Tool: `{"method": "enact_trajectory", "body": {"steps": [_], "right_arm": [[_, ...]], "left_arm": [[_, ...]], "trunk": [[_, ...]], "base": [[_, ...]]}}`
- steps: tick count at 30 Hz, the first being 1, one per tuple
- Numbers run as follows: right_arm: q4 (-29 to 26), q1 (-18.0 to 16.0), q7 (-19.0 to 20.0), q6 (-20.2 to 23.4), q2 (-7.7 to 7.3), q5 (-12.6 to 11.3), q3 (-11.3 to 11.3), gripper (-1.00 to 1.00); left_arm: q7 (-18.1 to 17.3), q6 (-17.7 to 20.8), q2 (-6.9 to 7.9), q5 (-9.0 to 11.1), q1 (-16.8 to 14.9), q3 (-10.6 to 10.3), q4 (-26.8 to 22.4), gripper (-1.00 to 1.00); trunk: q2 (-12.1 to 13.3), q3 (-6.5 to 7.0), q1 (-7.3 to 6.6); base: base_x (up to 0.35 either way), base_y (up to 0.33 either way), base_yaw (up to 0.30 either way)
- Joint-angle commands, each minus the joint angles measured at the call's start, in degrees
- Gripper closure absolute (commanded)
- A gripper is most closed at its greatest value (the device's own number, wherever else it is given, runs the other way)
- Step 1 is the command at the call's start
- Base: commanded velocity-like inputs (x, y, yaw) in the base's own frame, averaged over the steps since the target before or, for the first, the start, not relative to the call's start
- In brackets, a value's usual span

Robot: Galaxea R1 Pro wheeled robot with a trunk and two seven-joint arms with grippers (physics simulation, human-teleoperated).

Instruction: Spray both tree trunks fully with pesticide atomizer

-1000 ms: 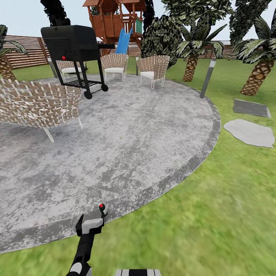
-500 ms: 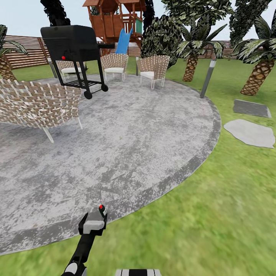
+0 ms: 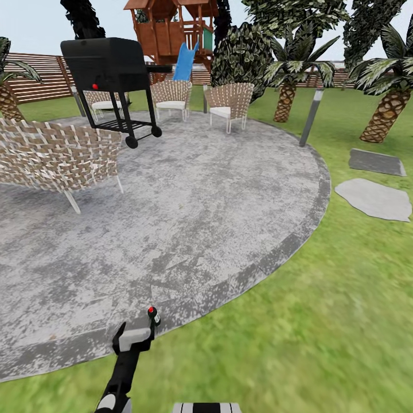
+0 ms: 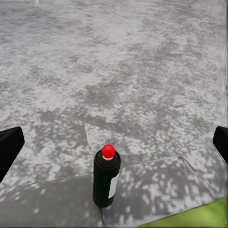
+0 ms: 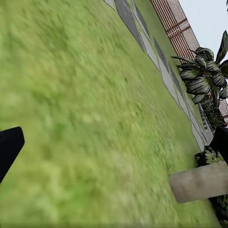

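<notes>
Left gripper [image 4: 114, 142] wide, fingers [image 4: 9, 147] well apart either side of the atomizer [image 4: 106, 176], not touching it. Atomizer upright on the patio [image 3: 189, 218] near its near edge, black with a red cap and whitish label, just beyond the left gripper [image 3: 133, 335] in the head view. Right gripper [image 5: 114, 147] also wide, over the lawn [image 5: 76, 95]. Far left on the patio: grill [image 3: 109, 66], wicker chairs [image 3: 54, 155]. Beyond: playset [image 3: 169, 28], fence [image 3: 34, 77]. Far right: palms [image 3: 385, 109], lamp post [image 3: 311, 117], stepping stones [image 3: 376, 198].
</notes>
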Motion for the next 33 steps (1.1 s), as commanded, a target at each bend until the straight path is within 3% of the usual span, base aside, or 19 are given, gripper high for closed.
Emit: {"method": "enact_trajectory", "body": {"steps": [1, 10, 23, 33], "right_arm": [[0.01, -0.02, -0.06, -0.20, -0.02, -0.60, 0.41, -1.00], [0.01, -0.02, -0.06, -0.20, -0.02, -0.60, 0.41, -1.00], [-0.01, -0.02, -0.06, -0.20, -0.02, -0.60, 0.41, -1.00], [-0.01, -0.02, -0.06, -0.20, -0.02, -0.60, 0.41, -1.00]], "left_arm": [[-0.12, -0.15, -0.51, -0.40, -0.02, 0.20, 0.06, -1.00], [-0.06, -0.20, -1.35, -1.33, -0.02, 0.19, 2.91, -1.00], [-0.12, -0.38, -1.02, -1.39, -0.02, 0.19, 2.73, -1.00], [-0.14, -0.38, -0.69, -1.40, -0.02, 0.23, 1.25, -1.00]], "trunk": [[-0.02, -0.04, -0.01], [-0.04, -0.49, 0.04], [-0.16, -2.48, 0.27], [-0.20, -3.14, 0.35]], "base": [[0.000, 0.000, 0.000], [0.000, 0.000, 0.000], [0.000, 0.000, 0.000], [0.000, 0.000, 0.000]]}}
